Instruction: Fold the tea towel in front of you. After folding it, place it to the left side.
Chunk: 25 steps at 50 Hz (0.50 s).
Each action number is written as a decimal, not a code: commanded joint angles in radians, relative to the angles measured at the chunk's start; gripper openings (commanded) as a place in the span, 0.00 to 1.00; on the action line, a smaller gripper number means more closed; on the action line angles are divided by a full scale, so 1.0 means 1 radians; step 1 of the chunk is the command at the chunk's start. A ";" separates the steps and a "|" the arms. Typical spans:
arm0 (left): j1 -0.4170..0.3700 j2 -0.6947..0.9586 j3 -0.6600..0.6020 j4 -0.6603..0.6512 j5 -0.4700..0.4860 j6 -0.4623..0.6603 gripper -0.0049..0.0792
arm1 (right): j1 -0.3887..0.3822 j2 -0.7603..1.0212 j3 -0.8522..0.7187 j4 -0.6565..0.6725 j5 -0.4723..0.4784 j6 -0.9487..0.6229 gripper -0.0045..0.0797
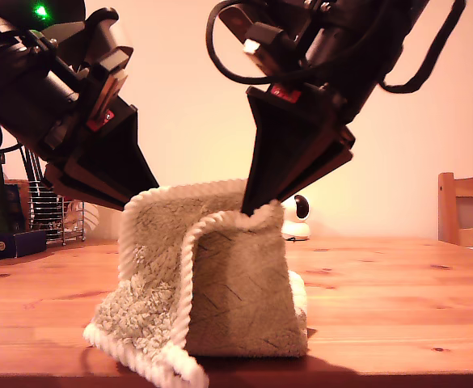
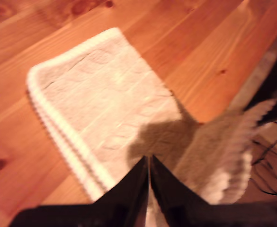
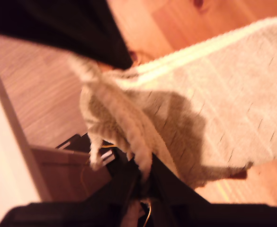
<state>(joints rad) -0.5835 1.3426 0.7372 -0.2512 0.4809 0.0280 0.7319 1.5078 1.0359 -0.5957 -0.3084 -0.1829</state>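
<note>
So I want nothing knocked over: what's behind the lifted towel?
A small white camera peeks out behind the towel on the table. Its left part, and anything else directly behind the towel, is covered.

Cream fluffy tea towel (image 1: 220, 283), corded hem, edge lifted, tented

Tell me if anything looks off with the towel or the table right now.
Nothing looks damaged or spilled. The tea towel is lifted mid-fold, pinched by both my first gripper and my second gripper, so it tents unevenly above the wooden table.
</note>
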 commanded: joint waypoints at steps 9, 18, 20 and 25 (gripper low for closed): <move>-0.017 0.003 0.006 0.005 -0.013 -0.002 0.04 | -0.061 0.091 0.055 0.007 -0.006 0.003 0.04; -0.017 0.004 0.010 0.020 -0.088 0.006 0.04 | -0.107 0.106 0.097 0.003 -0.008 -0.008 0.04; -0.017 0.004 0.011 0.024 -0.096 0.006 0.04 | -0.114 0.106 0.102 0.004 -0.008 -0.008 0.04; -0.017 0.004 0.013 0.041 -0.096 0.006 0.04 | -0.138 0.116 0.113 0.009 -0.008 -0.007 0.04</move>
<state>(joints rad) -0.5957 1.3426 0.7376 -0.2237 0.3855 0.0299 0.6010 1.6142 1.1427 -0.5922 -0.3096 -0.1844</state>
